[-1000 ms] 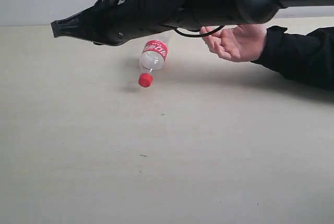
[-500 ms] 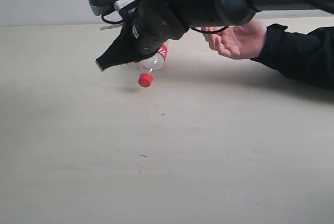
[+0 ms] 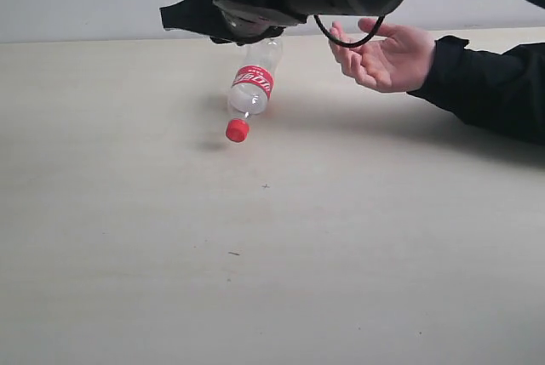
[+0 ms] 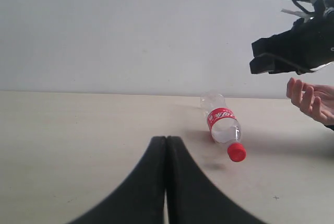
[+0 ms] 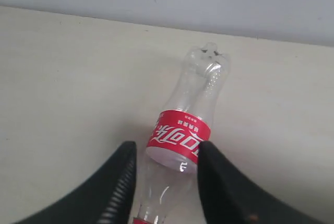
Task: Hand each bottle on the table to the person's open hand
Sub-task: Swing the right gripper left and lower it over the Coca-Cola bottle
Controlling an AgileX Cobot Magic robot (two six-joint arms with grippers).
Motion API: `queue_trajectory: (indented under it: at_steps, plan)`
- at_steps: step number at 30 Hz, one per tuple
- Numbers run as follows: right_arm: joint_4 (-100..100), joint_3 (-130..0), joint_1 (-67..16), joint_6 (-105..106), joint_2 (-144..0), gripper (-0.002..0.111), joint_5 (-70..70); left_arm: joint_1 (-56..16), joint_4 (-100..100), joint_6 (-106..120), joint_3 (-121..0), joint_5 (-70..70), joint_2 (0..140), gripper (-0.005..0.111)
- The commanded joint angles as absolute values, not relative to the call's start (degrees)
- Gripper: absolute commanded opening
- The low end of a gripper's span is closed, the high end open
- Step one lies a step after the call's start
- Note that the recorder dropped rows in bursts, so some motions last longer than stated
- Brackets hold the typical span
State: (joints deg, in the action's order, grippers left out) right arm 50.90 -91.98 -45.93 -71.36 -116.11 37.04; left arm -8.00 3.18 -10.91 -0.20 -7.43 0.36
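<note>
On the pale beige table (image 3: 255,280) lies a clear plastic bottle with red label and cap (image 3: 251,91). The right gripper (image 5: 166,153) hovers above, jaws parted and empty, likely aligning a grasp. The person's open hand (image 3: 387,59) is palm-up nearby, ready to receive. The left gripper (image 4: 166,140) is closed, holding nothing.

lt: bright, even, diffuse | shdw: soft by bottle (image 3: 253,88) | focus: pincer (image 5: 166,153) close-up poss. blurry

Plain pale grey wall (image 4: 104,25) behind.
</note>
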Motion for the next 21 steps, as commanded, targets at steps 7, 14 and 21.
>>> queue_trajectory:
  at_steps: [7, 14, 21]
  plan:
    - [46.03, -93.36, -44.32, -75.17, -118.76, 0.069, 30.53, -7.95, 2.68, -10.84, 0.0, -7.11, 0.0, 0.0]
    - [42.65, -96.4, -42.54, -75.14, -124.03, 0.073, 30.63, -7.95, 2.68, -10.84, 0.0, -7.11, 0.0, 0.0]
    - [42.23, -96.44, -40.89, -75.05, -126.3, 0.075, 29.75, -7.95, 2.68, -10.84, 0.0, -7.11, 0.0, 0.0]
